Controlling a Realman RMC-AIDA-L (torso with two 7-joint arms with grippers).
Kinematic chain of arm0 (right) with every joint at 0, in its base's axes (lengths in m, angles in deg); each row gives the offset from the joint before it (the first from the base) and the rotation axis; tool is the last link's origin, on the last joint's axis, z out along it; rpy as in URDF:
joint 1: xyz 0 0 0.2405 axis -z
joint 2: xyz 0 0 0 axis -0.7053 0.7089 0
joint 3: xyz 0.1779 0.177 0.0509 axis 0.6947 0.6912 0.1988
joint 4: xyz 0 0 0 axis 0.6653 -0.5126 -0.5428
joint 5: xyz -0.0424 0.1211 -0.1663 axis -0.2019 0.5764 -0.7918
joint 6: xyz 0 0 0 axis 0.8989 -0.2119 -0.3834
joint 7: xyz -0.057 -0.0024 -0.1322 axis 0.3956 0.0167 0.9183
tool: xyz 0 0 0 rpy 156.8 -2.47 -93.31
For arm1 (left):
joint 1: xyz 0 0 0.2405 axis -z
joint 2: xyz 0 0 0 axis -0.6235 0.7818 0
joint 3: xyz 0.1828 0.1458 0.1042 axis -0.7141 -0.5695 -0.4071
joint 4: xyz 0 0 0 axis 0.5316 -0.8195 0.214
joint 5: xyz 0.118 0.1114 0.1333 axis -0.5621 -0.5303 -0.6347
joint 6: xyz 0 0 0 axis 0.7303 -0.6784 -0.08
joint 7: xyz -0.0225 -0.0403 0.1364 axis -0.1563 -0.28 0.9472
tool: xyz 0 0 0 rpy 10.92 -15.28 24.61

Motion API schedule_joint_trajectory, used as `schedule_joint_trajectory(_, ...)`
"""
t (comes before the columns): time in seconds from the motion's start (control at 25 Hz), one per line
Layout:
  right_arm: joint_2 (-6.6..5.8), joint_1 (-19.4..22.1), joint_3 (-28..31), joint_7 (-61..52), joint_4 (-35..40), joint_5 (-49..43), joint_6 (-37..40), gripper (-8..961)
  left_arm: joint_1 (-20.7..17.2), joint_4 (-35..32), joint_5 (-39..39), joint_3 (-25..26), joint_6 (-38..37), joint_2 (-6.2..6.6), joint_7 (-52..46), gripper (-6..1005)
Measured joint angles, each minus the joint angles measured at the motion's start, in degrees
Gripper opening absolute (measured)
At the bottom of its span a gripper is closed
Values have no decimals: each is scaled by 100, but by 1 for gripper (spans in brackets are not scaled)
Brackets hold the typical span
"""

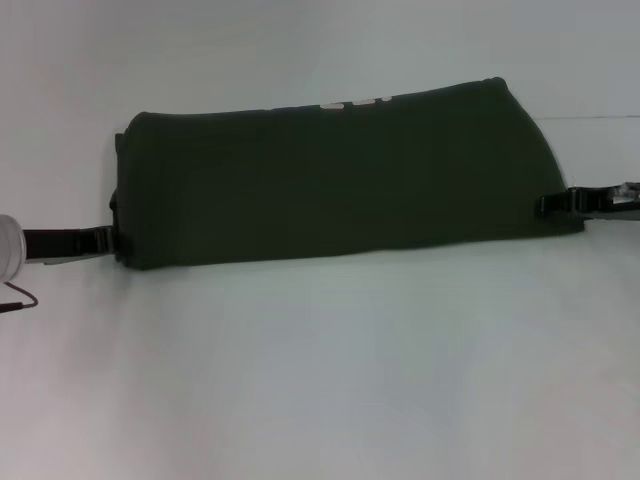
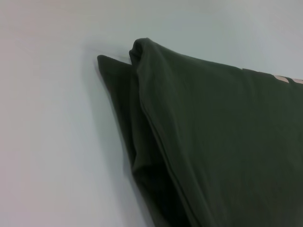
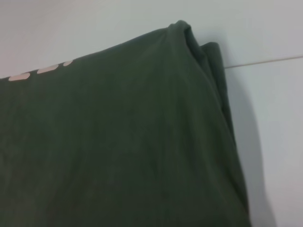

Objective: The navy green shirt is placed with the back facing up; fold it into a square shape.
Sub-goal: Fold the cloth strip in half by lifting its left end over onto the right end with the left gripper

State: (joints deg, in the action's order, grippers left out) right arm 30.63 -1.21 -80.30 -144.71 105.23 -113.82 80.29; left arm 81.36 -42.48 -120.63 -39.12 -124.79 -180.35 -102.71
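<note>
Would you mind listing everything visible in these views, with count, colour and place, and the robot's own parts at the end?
navy green shirt: one, dark olive green, folded into a long band across the middle of the table, far side raised.
cream lettering: one strip, partly showing at the shirt's far edge.
table: one, white, under everything.
thin line: one, pale, on the table beyond the shirt's right end.
cable: one, dark, at the table's left edge.
left gripper: one, black, at the shirt's left end.
right gripper: one, black, at the shirt's right end.
</note>
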Motion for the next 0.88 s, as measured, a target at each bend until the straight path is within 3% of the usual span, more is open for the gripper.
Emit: schedule_joint_trajectory(0.88,121,-18,-70,53,-124,1,-265,591,-21,-39,0,0,2,11,-22,20)
